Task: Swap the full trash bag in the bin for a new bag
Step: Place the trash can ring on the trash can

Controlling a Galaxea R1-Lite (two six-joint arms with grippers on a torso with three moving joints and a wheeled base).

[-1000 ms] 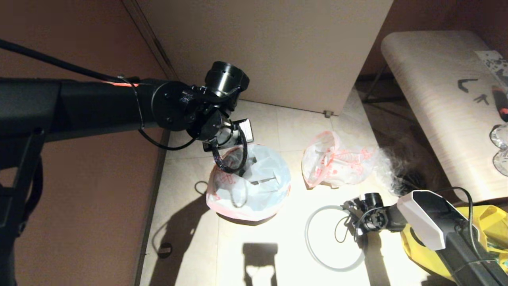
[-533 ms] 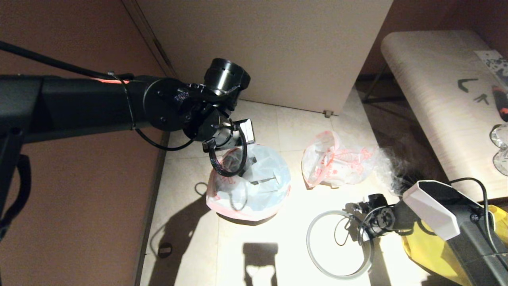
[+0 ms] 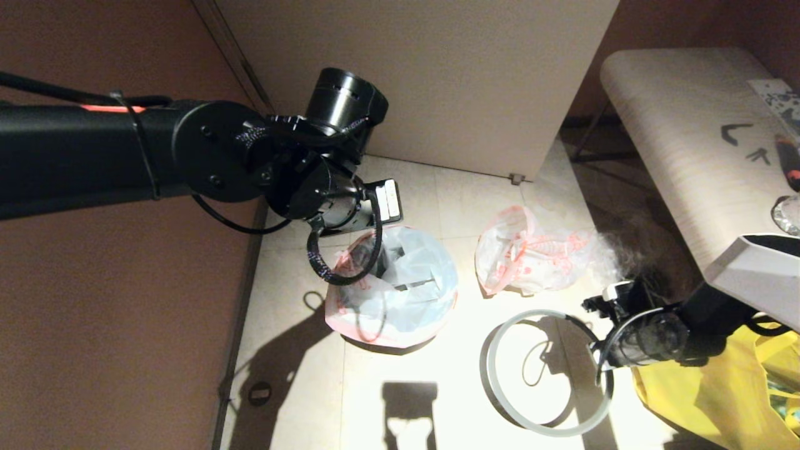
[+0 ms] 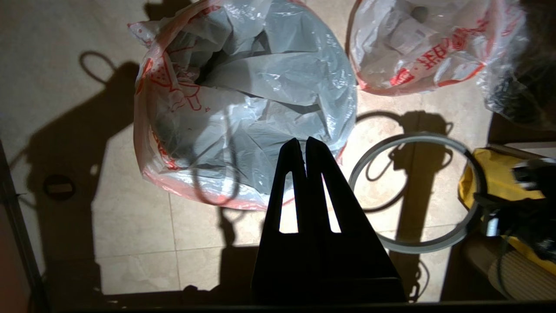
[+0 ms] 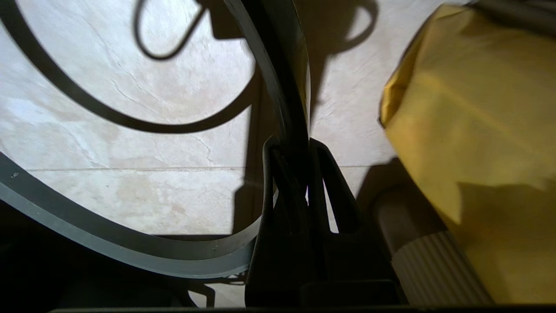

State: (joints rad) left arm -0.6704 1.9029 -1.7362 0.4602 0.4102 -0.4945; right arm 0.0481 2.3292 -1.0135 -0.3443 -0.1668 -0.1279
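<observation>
Left gripper (image 4: 306, 145): fingers pressed together, holding nothing, hanging above the near rim of the new bag (image 3: 406, 294). That bag lines the bin (image 3: 387, 345) on the tiled floor (image 3: 300, 375), its pinkish-red edge folded over the outside; of the bin itself only a dark sliver shows under the bag, probably its base.

Just right of it lies the full trash bag (image 3: 531, 253), lumpy, red print showing through, resting on the floor near the white cabinet (image 3: 437, 81). A clear crinkly bag (image 3: 615, 262) with dark contents sits against its right side.

Grey hoop (image 3: 550, 372) is in front of the full bag (apart from the bin, not on it), tilted, with its shadow on the tiles below. Right gripper (image 5: 299, 150) is clamped shut on the hoop's right edge, band pinched between the fingers. Yellow bag (image 3: 712, 400) is just right of the gripper, under the right arm. Pale surface (image 3: 681, 137) stands far right.
</observation>
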